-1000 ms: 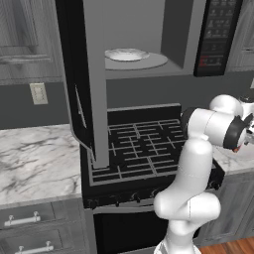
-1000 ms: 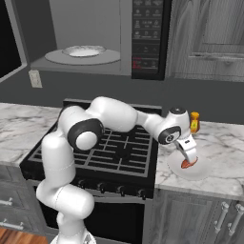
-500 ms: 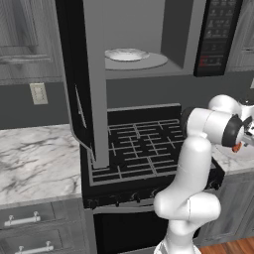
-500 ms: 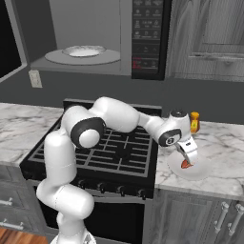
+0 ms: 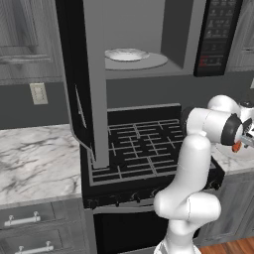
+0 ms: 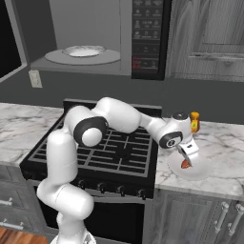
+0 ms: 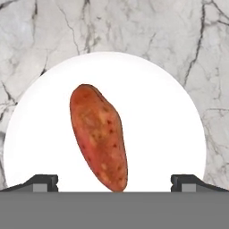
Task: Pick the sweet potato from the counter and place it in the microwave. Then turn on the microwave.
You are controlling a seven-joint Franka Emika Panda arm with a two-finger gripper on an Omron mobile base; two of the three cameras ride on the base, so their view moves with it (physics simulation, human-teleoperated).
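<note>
One sweet potato (image 7: pixel 99 136) | orange-red, speckled, tapered | end effector (image 7: pixel 114 181) spread wide, empty

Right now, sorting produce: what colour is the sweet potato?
Orange-red with darker speckles; the sweet potato shows best in the hand view.

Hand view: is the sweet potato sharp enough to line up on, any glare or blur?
Hand view: sweet potato sharp, edges crisp against the evenly lit white plate, no glare. Right base view: it is a small orange patch at the gripper.
</note>
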